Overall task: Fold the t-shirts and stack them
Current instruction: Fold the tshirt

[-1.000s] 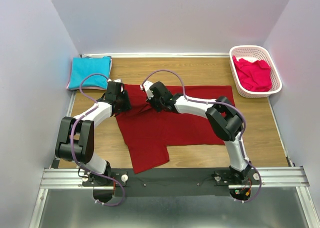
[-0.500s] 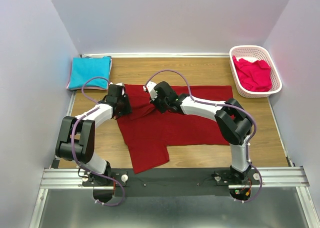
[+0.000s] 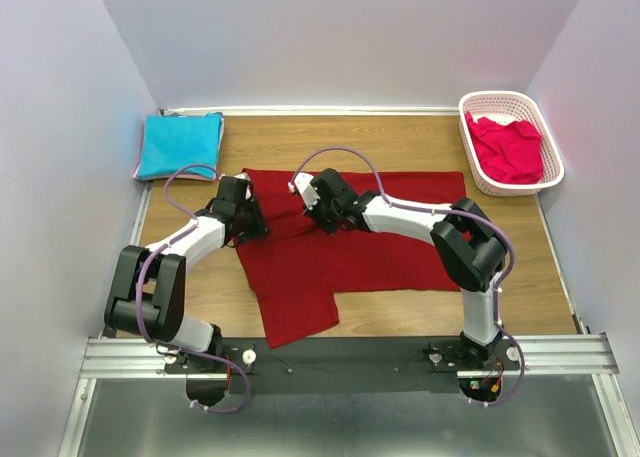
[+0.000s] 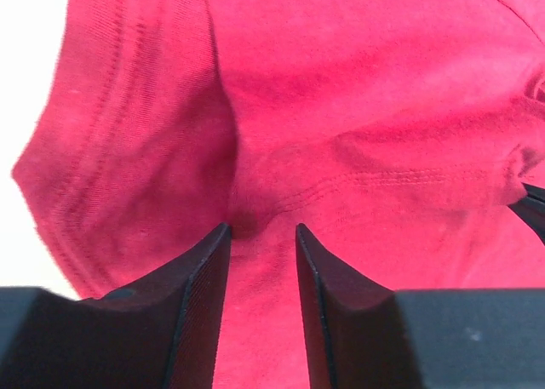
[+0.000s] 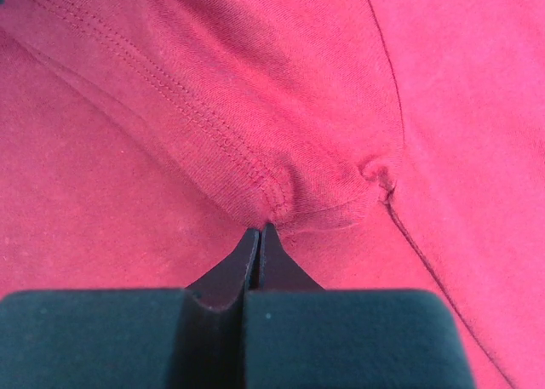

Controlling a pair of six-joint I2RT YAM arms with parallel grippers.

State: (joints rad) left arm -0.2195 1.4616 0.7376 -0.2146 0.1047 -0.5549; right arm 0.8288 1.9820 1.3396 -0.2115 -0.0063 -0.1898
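dark red t-shirt point(image 3: 350, 262), hem in right gripper point(image 5: 259, 231); left gripper point(image 4: 262, 229) closing on fold

Three tees are in view: one dark red tee point(image 3: 340, 262), one turquoise tee point(image 3: 178, 145) and one pinkish-red tee point(image 3: 508, 149). There is one basket point(image 3: 512, 187). Two arms are present, the left arm point(image 3: 190, 239) and the right arm point(image 3: 410, 215), with one purple cable apiece, the left cable point(image 3: 180, 174) and the right cable point(image 3: 340, 150). There are two end effectors, the left end effector point(image 4: 262, 229) and the right end effector point(image 5: 258, 230), each with two fingers point(image 4: 200, 287), four in all. One tabletop point(image 3: 400, 142) carries everything.
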